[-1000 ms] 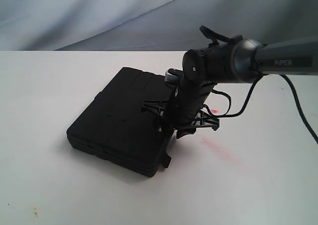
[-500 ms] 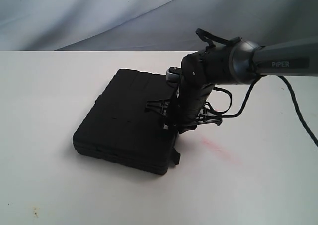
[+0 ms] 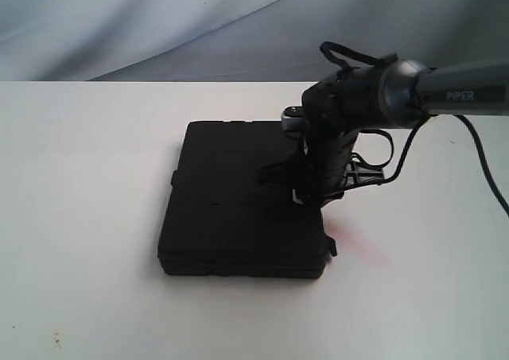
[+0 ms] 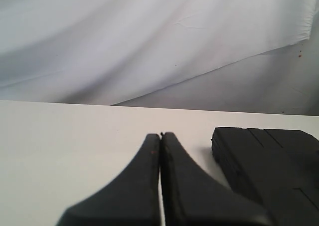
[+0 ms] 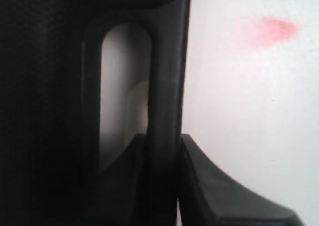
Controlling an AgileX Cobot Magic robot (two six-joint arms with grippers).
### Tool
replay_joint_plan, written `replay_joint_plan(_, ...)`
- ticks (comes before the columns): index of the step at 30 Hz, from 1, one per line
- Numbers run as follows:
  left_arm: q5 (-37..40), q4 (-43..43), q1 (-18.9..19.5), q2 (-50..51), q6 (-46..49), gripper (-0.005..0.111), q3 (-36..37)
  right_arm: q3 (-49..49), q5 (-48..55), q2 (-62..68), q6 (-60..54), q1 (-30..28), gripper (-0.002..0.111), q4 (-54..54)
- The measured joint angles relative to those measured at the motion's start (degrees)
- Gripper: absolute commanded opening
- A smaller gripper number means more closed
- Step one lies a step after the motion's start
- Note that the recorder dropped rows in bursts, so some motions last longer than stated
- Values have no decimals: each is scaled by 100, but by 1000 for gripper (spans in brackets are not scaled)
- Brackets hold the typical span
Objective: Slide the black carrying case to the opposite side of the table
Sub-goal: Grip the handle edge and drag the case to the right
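The black carrying case [image 3: 238,209] lies flat on the white table [image 3: 79,177], roughly square to the exterior view. My right gripper [image 3: 308,195] reaches down at the case's right edge and is shut on the case's handle [image 5: 164,86], which runs between its fingers [image 5: 209,186]. The case body [image 5: 45,86] fills one side of the right wrist view. My left gripper [image 4: 160,135] is shut with nothing in it, well above the table [image 4: 60,136], and the case [image 4: 269,161] lies a short way off beside it. The exterior view does not show the left gripper.
A faint red smudge [image 3: 354,241] marks the tabletop just right of the case and shows as a smudge [image 5: 271,29] in the right wrist view. A grey-white cloth backdrop [image 3: 159,26] hangs behind the far table edge. A black cable [image 3: 485,177] trails from the right arm.
The case has swung round and slid to the right, from a diagonal lie to square-on. The right gripper moved right with it, still holding the handle.
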Motion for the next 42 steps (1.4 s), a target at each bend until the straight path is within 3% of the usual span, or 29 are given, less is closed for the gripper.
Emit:
replay_joint_plan(6, 0, 0, 0, 0, 0, 1, 0, 190, 269, -200, -353, -401, 0, -114)
replay_joint_plan(20, 0, 0, 0, 0, 0, 1, 0, 1519, -520, -866, -824, -1381, 0, -270)
replay_joint_plan(42, 0, 0, 0, 0, 0, 1, 0, 1605, -683, -895, -1418, -2233, 0, -458)
